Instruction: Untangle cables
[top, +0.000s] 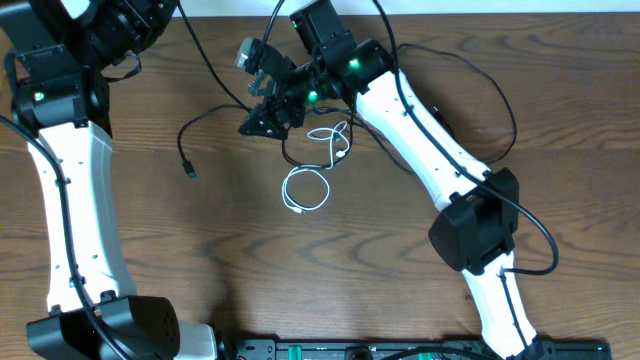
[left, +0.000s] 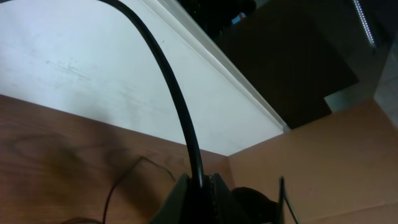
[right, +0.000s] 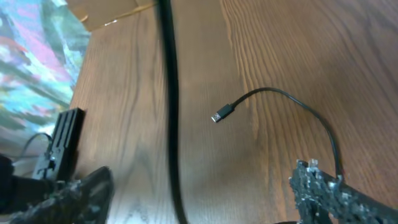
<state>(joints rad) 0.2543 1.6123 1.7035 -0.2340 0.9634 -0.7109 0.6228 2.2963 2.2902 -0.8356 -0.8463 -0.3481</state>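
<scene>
White cable (top: 327, 190) is lying nearest the arm bases, coiled on the table (top: 300, 290), with its upper loops running up toward the right gripper (top: 265, 112). Black cable (right: 273, 89) is arcing from its free plug (right: 219, 116), which is lying left of the coil and well apart from it, over to the gripper and passing well below the fingers (right: 320, 186). The jaws are standing wide apart, clamping nothing. Just beyond the coil, black and white appear to be crossing under the wrist; which is lying on top, cannot tell.

Judging the step as getting hold of black only. To do it well, the gripper should be closing on the raised black strand between its jaws, clear of the white loops, then drawing it toward the plug side, low and slow, so the coil is not dragging along.

At the far edge, the left gripper (left: 198, 198) is pointing at the wall; its jaws are together.
</scene>
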